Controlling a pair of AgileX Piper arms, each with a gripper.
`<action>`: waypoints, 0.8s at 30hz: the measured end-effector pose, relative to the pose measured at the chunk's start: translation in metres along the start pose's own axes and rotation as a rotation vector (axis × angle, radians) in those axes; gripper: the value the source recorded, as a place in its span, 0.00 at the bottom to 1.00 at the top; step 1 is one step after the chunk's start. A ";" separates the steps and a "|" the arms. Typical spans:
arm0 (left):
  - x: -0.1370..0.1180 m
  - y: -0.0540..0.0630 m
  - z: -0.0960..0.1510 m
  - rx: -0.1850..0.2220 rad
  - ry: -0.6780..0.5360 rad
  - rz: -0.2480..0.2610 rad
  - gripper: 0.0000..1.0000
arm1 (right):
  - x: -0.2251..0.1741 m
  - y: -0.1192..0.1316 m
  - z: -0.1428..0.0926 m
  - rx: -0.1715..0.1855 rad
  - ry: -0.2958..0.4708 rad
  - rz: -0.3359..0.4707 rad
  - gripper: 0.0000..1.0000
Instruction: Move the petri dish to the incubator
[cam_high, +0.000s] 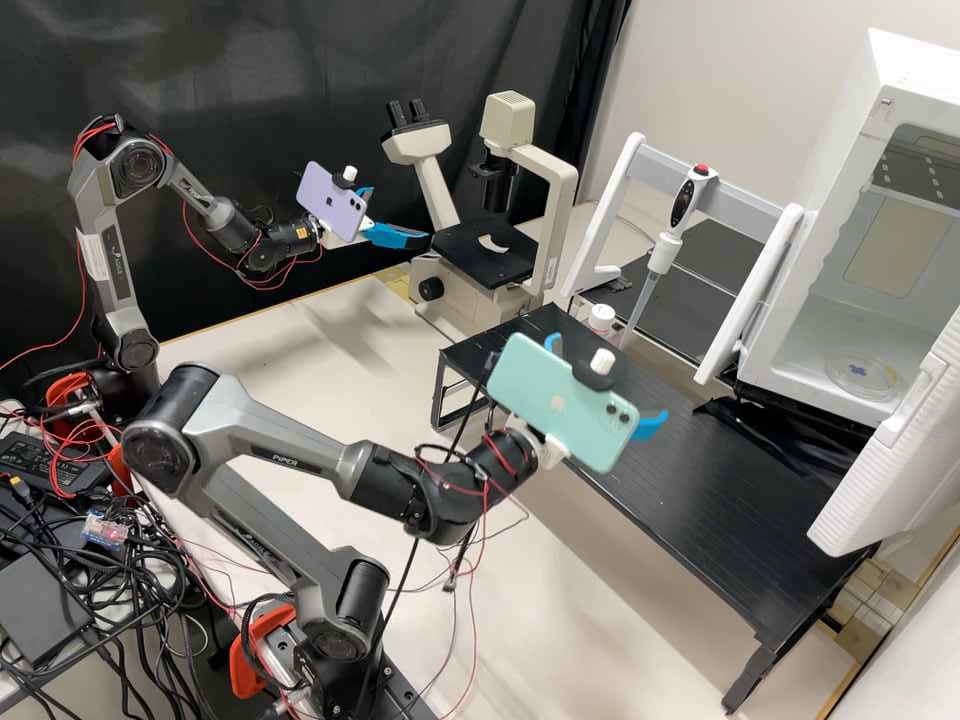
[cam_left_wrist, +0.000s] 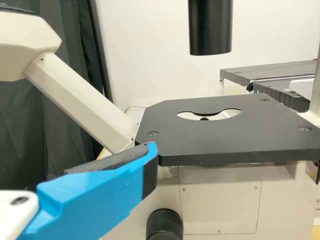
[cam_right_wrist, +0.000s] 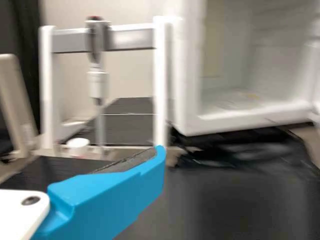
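The clear petri dish (cam_high: 862, 373), with a blue mark, lies on the floor of the white incubator (cam_high: 765, 350), whose door stands open. The right wrist view shows a blurred round outline, perhaps the dish (cam_right_wrist: 237, 100), inside the incubator (cam_right_wrist: 187, 112). My right gripper (cam_high: 608, 377) is open above the black platform, well short of the incubator; one blue finger of this gripper (cam_right_wrist: 112, 192) shows close up. My left gripper (cam_high: 400, 214) stands open beside the microscope, with one finger of that gripper (cam_left_wrist: 100, 190) near the stage corner.
The microscope stage (cam_high: 485, 255) stands behind the black platform (cam_high: 700, 500). A pipette (cam_high: 662, 250) hangs on a white-framed rack beside the incubator, near a small white-capped container (cam_high: 601, 318). The incubator door (cam_high: 890, 460) juts over the platform's right end.
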 end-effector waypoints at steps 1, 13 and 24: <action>0.000 0.000 0.000 0.000 0.000 0.000 1.00 | 0.007 0.000 -0.006 -0.010 0.014 -0.020 1.00; 0.000 0.000 0.000 0.000 0.000 0.000 1.00 | 0.080 -0.034 -0.065 -0.085 -0.040 -0.135 1.00; 0.000 0.000 0.000 0.000 0.000 0.000 1.00 | 0.062 -0.060 -0.072 -0.061 -0.141 -0.089 1.00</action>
